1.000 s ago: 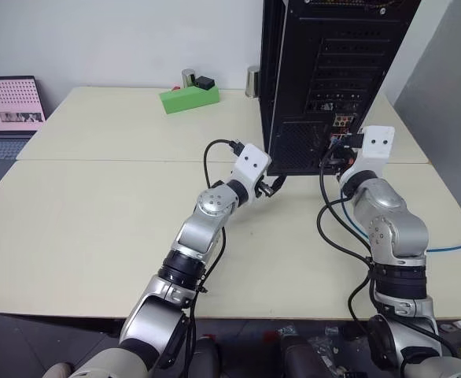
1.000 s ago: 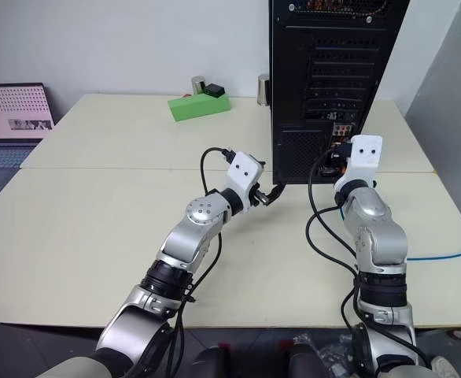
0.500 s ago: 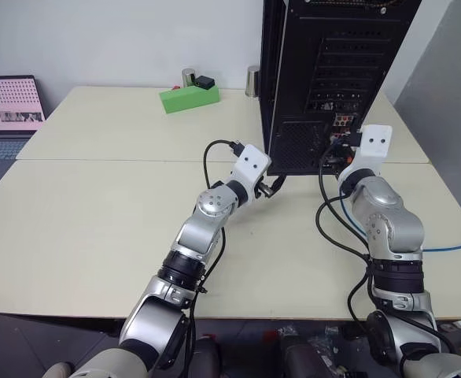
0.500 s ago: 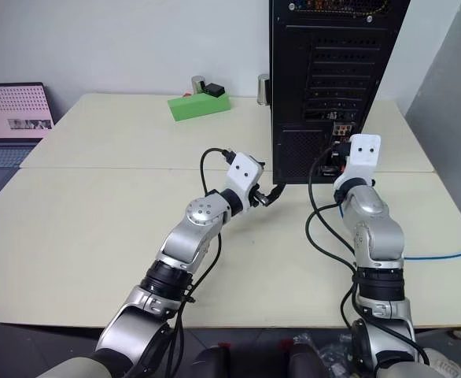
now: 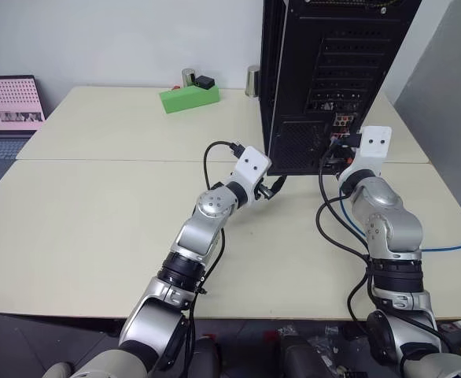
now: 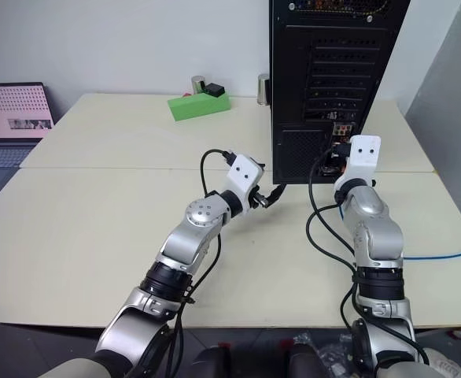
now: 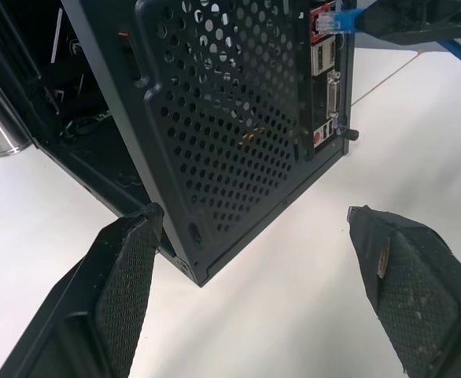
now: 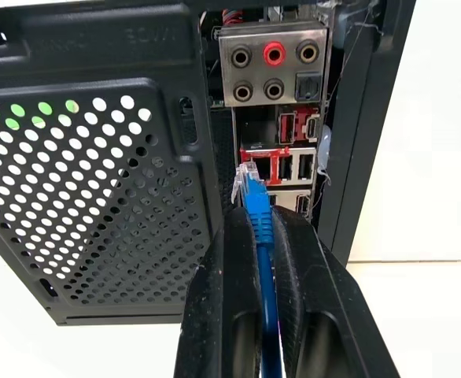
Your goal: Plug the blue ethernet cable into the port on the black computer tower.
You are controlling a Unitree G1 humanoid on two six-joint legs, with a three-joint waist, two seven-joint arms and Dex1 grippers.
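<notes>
Nothing of note is shifting since the earlier frames: both arms are keeping their stations at the rear of the black computer tower [image 5: 325, 79], which is standing upright at the far right of the bench [image 5: 97, 213].

Right pincer [image 8: 256, 211] is clamping its two fingers together on the blue ethernet cable [image 8: 259, 224], just behind the clear-blue plug, which is projecting past the fingertips. The cord is running back between the fingers, and a further length of it is lying on the bench to the right, trailing off toward the near right edge [image 5: 451, 248].

Left pincer [image 7: 250, 236] is standing with its fingers well apart, gripping nothing, at the tower's lower near-left corner, facing the mesh vent.

Deciding relation: the plug's long axis is pointing straight away from the right pincer toward the connector panel, roughly square to it. Its tip is lying just short of the panel, beside the red-framed sockets; the port [image 8: 250, 175] appears to be directly ahead of the plug, though whether the tip is already entering cannot be told. The right arm is plainly the nearer one. In my judgement the coming move calls for a short straight push along the plug's own axis, with little sideways correction.
</notes>
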